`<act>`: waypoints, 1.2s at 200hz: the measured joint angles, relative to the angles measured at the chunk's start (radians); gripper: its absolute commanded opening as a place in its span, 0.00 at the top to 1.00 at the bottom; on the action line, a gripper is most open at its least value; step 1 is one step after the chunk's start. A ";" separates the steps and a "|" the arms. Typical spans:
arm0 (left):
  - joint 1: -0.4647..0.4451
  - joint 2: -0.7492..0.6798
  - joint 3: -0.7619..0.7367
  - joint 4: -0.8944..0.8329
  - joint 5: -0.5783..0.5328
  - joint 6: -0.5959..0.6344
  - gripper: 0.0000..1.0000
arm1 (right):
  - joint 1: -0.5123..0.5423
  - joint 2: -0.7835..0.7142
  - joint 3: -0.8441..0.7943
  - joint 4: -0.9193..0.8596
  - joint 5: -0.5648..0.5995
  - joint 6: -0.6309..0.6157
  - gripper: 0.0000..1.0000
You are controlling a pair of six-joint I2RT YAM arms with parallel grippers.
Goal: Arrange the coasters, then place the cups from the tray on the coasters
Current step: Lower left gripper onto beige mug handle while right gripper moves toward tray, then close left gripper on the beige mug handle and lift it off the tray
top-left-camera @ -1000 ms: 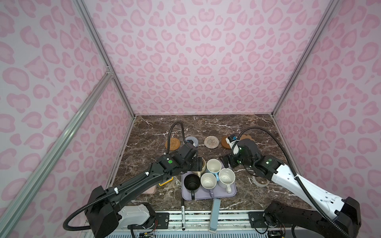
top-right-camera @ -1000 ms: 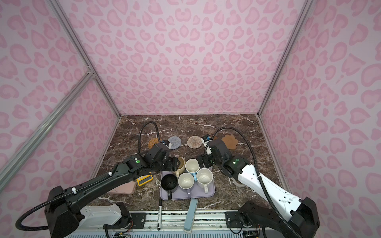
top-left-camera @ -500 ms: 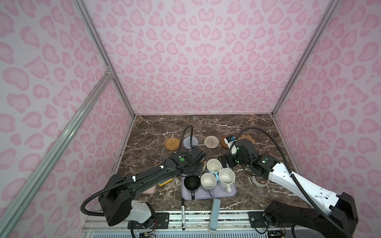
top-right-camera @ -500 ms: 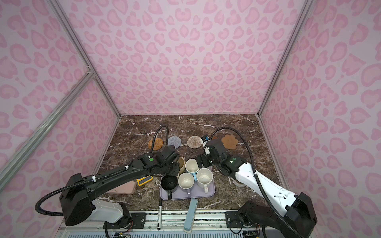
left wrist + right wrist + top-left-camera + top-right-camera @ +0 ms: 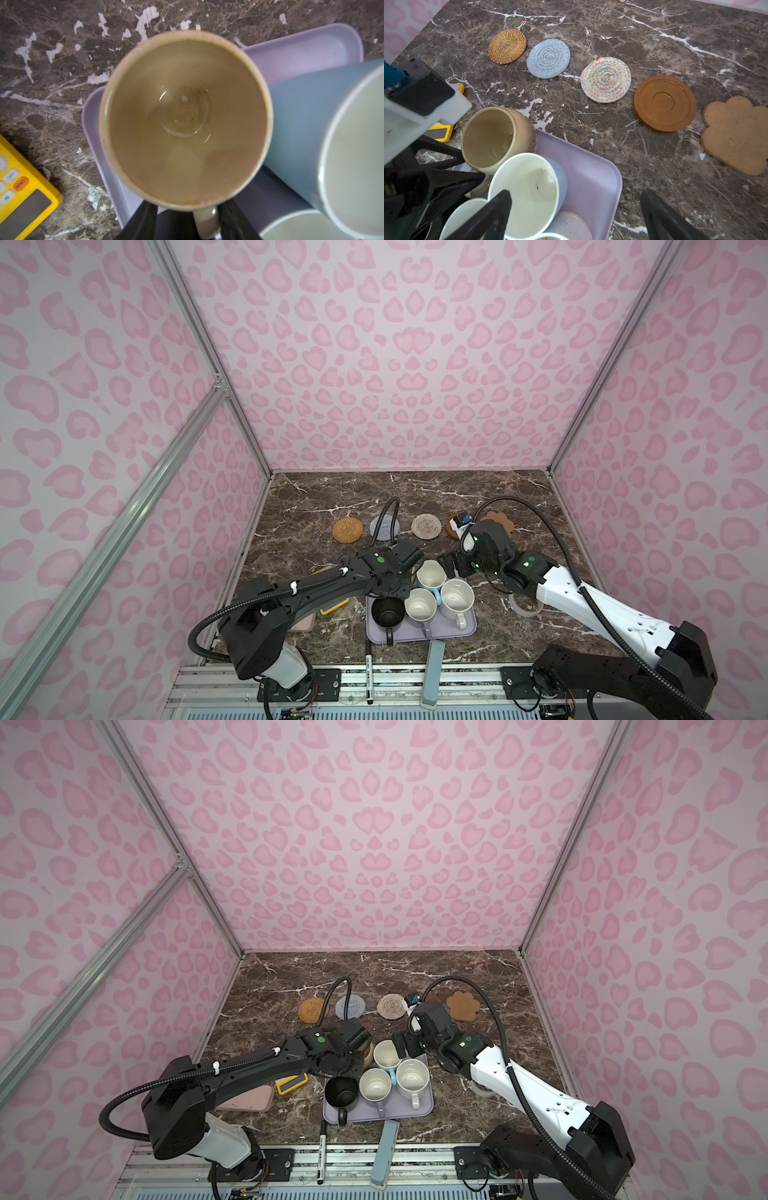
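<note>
Beige mug (image 5: 185, 120) handle, bottom centre of frame: shut parted left gripper (image 5: 188, 216) squarely, lift straight, clearing blue mug (image 5: 301, 124) at right; right gripper (image 5: 576, 195) spread wide, empty.

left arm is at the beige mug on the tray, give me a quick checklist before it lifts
1. The left gripper straddles the handle of the beige mug: ok.
2. Jaws closed firmly on the handle: not ok, a gap shows beside one finger.
3. The beige mug stands free of the light blue mug: cannot tell, they sit very close together on the tray.
4. The right gripper is out of the way: ok, it is open and on the other side of the light blue mug.
5. The coasters lie bare in a row, from the orange coaster to the paw coaster: ok.
</note>
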 measured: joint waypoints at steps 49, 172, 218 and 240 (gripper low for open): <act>-0.003 0.032 0.008 -0.011 -0.002 0.000 0.58 | 0.000 0.006 0.000 0.000 0.011 0.000 0.01; -0.002 0.067 0.022 -0.002 -0.013 0.000 0.81 | 0.000 0.051 0.014 0.000 0.017 0.010 0.01; -0.001 0.055 0.022 0.001 -0.030 0.008 0.93 | 0.000 0.063 0.018 0.002 0.014 0.010 0.01; 0.000 0.038 0.022 0.008 -0.034 0.009 0.97 | 0.000 0.074 0.028 0.002 0.009 0.012 0.02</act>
